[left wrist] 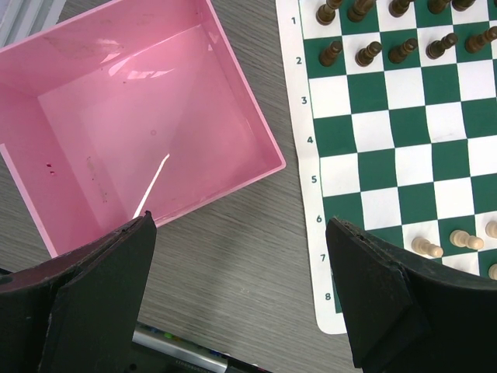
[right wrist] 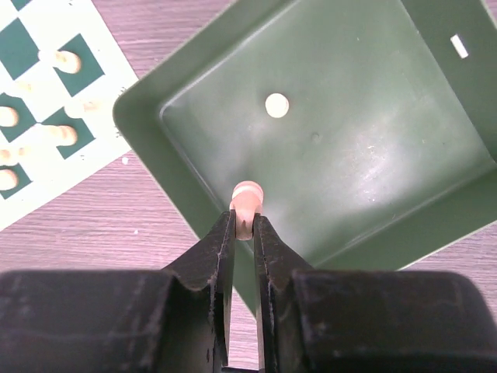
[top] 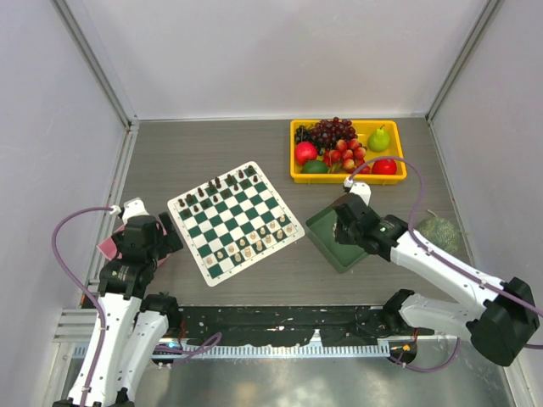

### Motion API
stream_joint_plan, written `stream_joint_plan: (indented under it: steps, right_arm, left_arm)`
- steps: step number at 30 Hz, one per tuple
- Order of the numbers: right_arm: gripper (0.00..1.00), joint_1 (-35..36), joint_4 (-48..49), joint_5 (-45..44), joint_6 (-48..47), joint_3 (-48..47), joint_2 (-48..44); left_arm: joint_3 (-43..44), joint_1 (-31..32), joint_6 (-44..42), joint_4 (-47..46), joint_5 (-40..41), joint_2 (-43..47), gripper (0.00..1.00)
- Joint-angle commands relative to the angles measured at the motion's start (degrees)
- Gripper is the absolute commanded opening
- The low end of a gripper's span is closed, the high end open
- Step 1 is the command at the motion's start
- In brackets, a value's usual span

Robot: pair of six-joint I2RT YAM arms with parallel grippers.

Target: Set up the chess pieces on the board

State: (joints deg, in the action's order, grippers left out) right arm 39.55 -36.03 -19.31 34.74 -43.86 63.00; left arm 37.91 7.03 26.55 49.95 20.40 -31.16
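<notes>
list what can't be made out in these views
- right wrist: the cream chess piece in the right gripper; its fingers cover all but the rounded top, kind unclear
- left wrist: the board runs off the top and right edges
- top external: cream pieces on the board too small to tell apart

The right gripper (right wrist: 245, 224) pinches a cream chess piece (right wrist: 248, 194) between its closed fingers above the near wall of the dark green tray (right wrist: 373, 155), inside which a second cream piece (right wrist: 276, 105) sits, while the chessboard (right wrist: 97, 93) corner carrying more cream pieces (right wrist: 66, 61) lies at upper left.
</notes>
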Motion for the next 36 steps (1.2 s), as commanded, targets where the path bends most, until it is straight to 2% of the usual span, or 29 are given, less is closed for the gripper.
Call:
stream_joint_plan:
  steps: [1,7,14,16,23,31,36]
  right_arm:
    - [0.06,0.61,2.10,0.32,-1.07,-2.99,-4.90]
    - [0.07,3.69,1.93,4.89,-3.62,-7.99,-5.09]
    - [0.07,12.72,3.06,6.74,-5.30,-16.33,1.85]
    - [0.07,16.06,5.26,7.88,-4.86,-18.62,5.01]
    - [0.07,28.20,3.78,6.83,-5.82,-33.03,22.31]
    - [0.07,32.95,-3.95,8.50,-8.90,-49.29,39.46]
    - [0.07,34.80,-4.75,8.24,-9.69,-53.96,45.71]
  left_arm:
    - [0.67,-0.26,-0.71,-2.23,-0.19,0.31,0.99]
    - [0.59,-0.26,-0.79,-2.41,-0.36,0.40,0.99]
    - [0.59,-0.35,-0.79,-2.41,-0.10,0.83,0.99]
    - [0.59,-0.35,-0.79,-2.49,-0.01,0.83,0.99]
    - [0.59,-0.35,-0.53,-2.05,0.78,1.27,0.99]
    - [0.76,-0.35,-0.53,-1.88,1.57,1.62,0.99]
    - [0.59,-0.35,-0.53,-1.96,2.09,2.85,0.99]
